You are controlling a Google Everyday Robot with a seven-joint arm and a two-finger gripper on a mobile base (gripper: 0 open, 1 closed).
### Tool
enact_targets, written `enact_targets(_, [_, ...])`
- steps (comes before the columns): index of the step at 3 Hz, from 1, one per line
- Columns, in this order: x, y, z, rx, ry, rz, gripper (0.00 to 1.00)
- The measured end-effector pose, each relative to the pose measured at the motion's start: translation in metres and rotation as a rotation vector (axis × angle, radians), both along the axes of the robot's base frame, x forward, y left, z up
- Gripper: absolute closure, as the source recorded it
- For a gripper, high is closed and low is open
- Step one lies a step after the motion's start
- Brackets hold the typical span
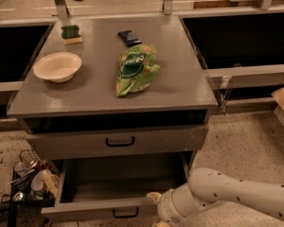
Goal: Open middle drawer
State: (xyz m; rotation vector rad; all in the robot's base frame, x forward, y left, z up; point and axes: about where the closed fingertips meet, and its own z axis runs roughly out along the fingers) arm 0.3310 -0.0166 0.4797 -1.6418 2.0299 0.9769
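Note:
The middle drawer (99,210) stands pulled out from the grey cabinet. Its low front panel carries a small black loop handle (125,213), and its grey inside (125,176) looks bare. My gripper (156,211) sits at the right part of that front panel, just right of the handle, at the end of the white arm (236,195) coming in from the lower right. Above the pulled-out drawer, another drawer (170,140) with a black handle (119,141) is closed.
On the cabinet top (180,79) lie a white bowl (57,66), a green chip bag (135,69), a dark packet (129,37) and a green sponge (71,33). A wire basket of dishes (26,181) stands on the floor at the left. Dark bins flank the cabinet.

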Motion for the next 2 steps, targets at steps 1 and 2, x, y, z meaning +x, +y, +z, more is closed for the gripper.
enact_targets(1, [0.0057, -0.0031, 0.0055, -0.043, -0.037, -0.045, 0.0])
enact_targets(2, [0.0101, -0.0009, 0.0034, -0.038, -0.041, -0.05, 0.0])
